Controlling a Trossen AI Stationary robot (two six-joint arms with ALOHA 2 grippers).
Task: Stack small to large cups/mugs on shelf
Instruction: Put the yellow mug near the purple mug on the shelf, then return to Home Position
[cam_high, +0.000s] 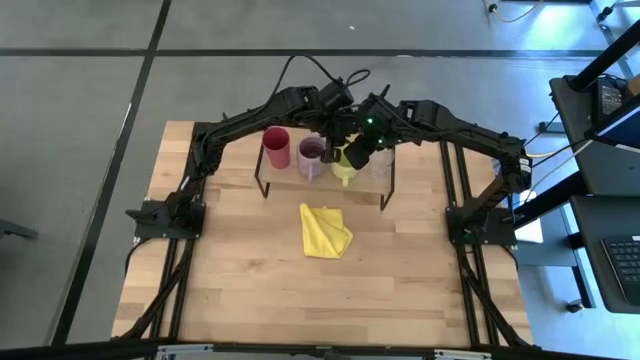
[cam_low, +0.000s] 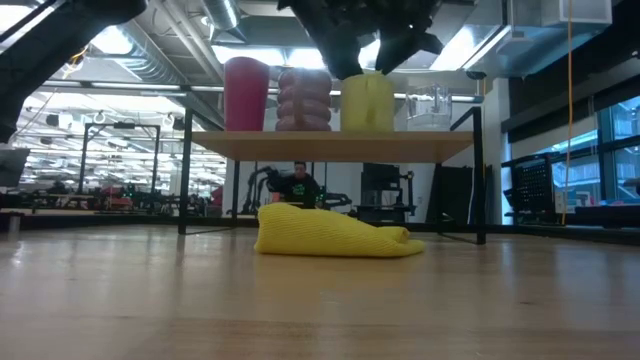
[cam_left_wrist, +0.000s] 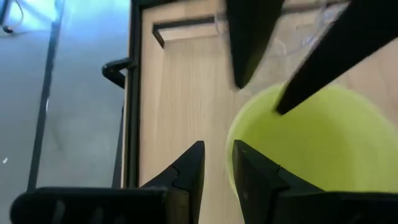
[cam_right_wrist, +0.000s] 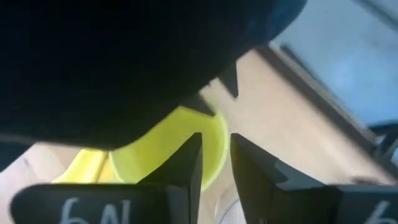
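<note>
On the shelf (cam_high: 290, 178) stand, from left to right, a magenta-red tumbler (cam_high: 276, 147), a purple mug (cam_high: 311, 157), a yellow-green mug (cam_high: 346, 168) and a clear glass (cam_high: 381, 160). Each rests on its base on the board (cam_low: 330, 146). Both grippers hang over the yellow-green mug (cam_low: 367, 103). My right gripper (cam_right_wrist: 216, 155) is part open above its rim. My left gripper (cam_left_wrist: 217, 165) is open and straddles the rim on another side, one finger (cam_left_wrist: 252, 177) over the mug's hollow and the other (cam_left_wrist: 191, 171) outside it. A strip of shelf shows between them. My right gripper hangs over the yellow-green mug's rim (cam_right_wrist: 214, 140) and pinches nothing. It comes from above, slanting down. The mug stands upright with its base on the shelf. My left gripper's inner finger lies close to the rim (cam_left_wrist: 229, 155); whether it touches, I cannot tell.
A folded yellow cloth (cam_high: 325, 232) lies on the table just in front of the shelf. The purple mug and the clear glass stand close on either side of the yellow-green mug. The table's near half is bare wood (cam_high: 320, 300). A person (cam_low: 297, 180) shows in the room beyond.
</note>
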